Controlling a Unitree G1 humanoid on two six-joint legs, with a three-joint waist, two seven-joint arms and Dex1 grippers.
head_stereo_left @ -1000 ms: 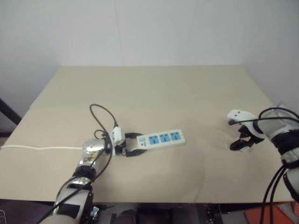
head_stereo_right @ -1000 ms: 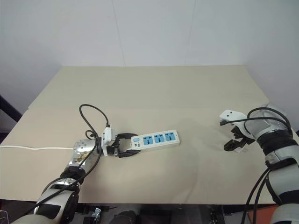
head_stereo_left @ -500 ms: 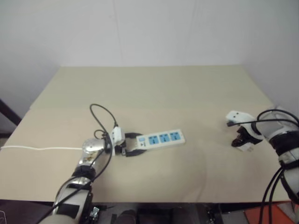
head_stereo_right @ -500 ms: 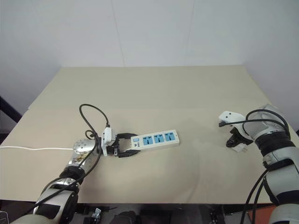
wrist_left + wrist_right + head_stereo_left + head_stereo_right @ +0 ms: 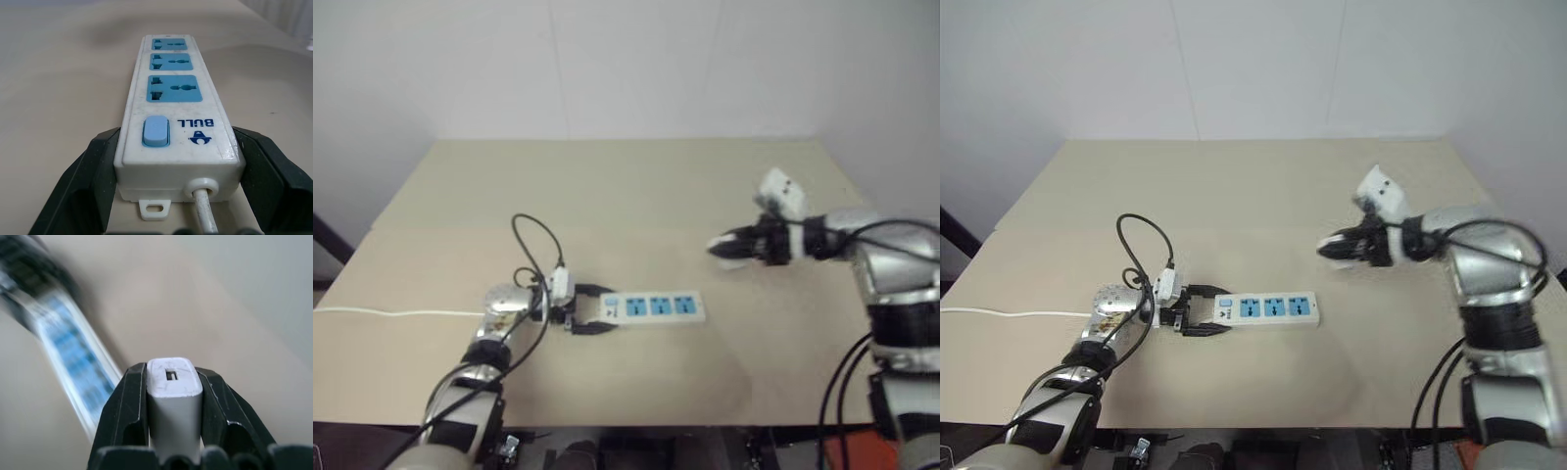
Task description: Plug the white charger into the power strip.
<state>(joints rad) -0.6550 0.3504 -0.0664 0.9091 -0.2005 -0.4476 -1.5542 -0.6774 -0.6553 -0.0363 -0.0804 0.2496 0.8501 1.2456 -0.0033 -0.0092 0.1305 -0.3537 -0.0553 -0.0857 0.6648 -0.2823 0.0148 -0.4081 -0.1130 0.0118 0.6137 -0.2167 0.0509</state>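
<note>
White power strip (image 5: pixel 651 306) lies lengthwise left-right, switch end left.

The two head views look forward and down from above the near edge of the table (image 5: pixel 636 186), taking in its whole top and the wall behind; they share nearly the same scene, a little offset sideways. The left wrist view sits low and close behind the power strip (image 5: pixel 175 112), facing along its length from the switch end. The right wrist view looks along its fingers (image 5: pixel 124 406) at the white charger (image 5: pixel 174 396); the blurred blue-panelled bar beyond is probably the same strip.
</note>
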